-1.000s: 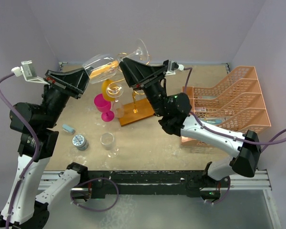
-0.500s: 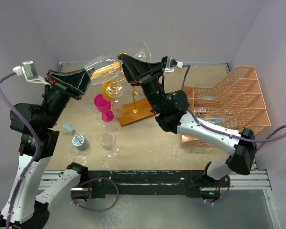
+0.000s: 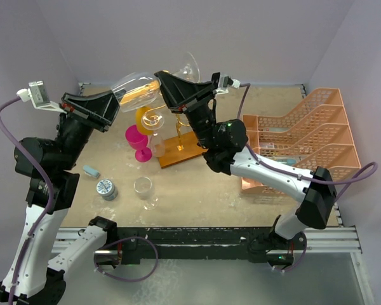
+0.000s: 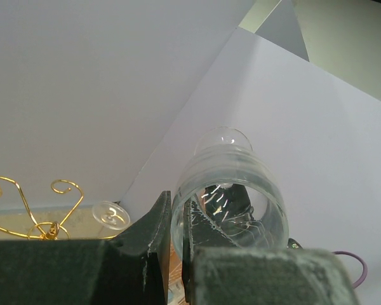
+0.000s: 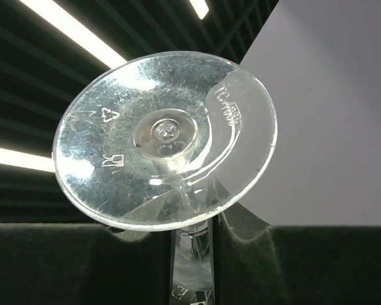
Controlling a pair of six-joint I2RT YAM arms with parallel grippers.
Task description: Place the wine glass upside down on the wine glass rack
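The wine glass (image 3: 138, 89) hangs on its side in the upper middle of the overhead view, above the gold wine glass rack (image 3: 153, 119). The left gripper (image 3: 116, 98) pinches the bowl's rim, and the right gripper (image 3: 168, 82) is closing around the stem below the foot. Over the last second the right arm has crept leftward while the glass barely moved. I'd guess this is a handover, with the glass not yet turned upside down.
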